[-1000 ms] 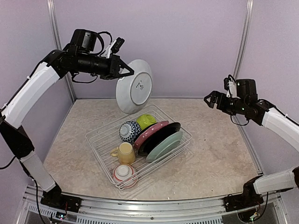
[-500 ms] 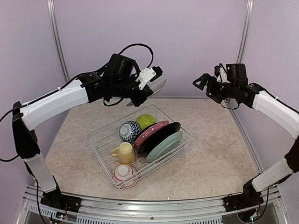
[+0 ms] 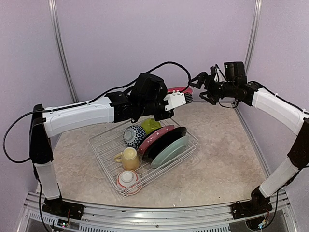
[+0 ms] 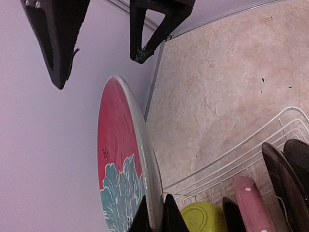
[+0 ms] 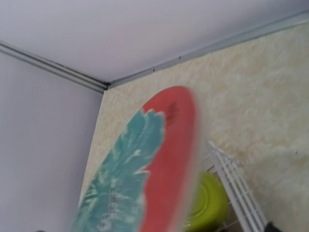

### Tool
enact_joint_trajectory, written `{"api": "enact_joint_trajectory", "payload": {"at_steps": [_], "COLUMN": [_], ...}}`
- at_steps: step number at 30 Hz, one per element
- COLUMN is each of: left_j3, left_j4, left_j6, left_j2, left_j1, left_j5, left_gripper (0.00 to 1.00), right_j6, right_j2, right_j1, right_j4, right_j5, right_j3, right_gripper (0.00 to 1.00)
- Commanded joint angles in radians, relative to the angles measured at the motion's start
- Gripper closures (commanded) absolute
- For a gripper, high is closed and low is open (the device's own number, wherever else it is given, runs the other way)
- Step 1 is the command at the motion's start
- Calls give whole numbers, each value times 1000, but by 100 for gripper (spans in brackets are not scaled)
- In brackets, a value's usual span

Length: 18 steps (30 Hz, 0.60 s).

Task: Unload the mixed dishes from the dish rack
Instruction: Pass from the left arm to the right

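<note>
Table [image 3: 222, 159] with a mottled beige top carries everything. The dish rack [image 3: 107, 150], a white wire basket, sits on it below both sets of fingers and nearer to the arm bases than they are.

The red plate [image 4: 118, 145], painted with a teal feather, is out of the rack and up in the air. It is clamped by its rim between the left fingers [image 4: 172, 220], which press on its two faces, and it stands at a slant to the left wrist camera. The right fingers [image 4: 53, 38] are spread wide apart just beyond the plate's far rim. They point at the rim but do not touch it. In the right wrist view the plate fills the foreground, blurred.

Three plates lean together in the rack, below the left fingers. The teal plate [image 3: 170, 152] lies farthest from them, the black plate [image 3: 169, 137] is in the middle, and the pink dotted plate [image 3: 153, 137] stands next to the bowls.

The lime green bowl [image 3: 150, 125] sits almost directly under the left fingers, at the rack's far end. The blue-patterned bowl [image 3: 133, 136] is just beside it. The red-white bowl [image 3: 128, 179] is at the near corner, well away from either set of fingers. The pale yellow mug [image 3: 129, 158] stands between the blue-patterned and red-white bowls.
</note>
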Motion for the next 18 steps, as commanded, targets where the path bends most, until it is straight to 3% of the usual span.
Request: {"api": "enact_joint_trajectory", "payload": {"at_steps": [1,4,8,13,18], "left_j3": [67,47,32,36,51], "left_j4": [233,325,465,507,512], "left_j6": [156,240,336,385,411], "left_j2": [26,59,94,118,131], "left_j1": [-31,-46,-55,-59,-70], "left_j5": [-80,-116,-153,-166,-160], "left_gripper": [100,100,100,100,100], "right_j6": [50,84,154,207,308], "right_j2": [19,24,10,-10,5], "right_j1": [22,26,26,23,18], "right_j4": [25,49,79,72,133], "right_j5": [-6,-17,-7,59,42], "right_j3": [5,-29,-84,-107,-118], "right_gripper": [12,21,24,27,56]}}
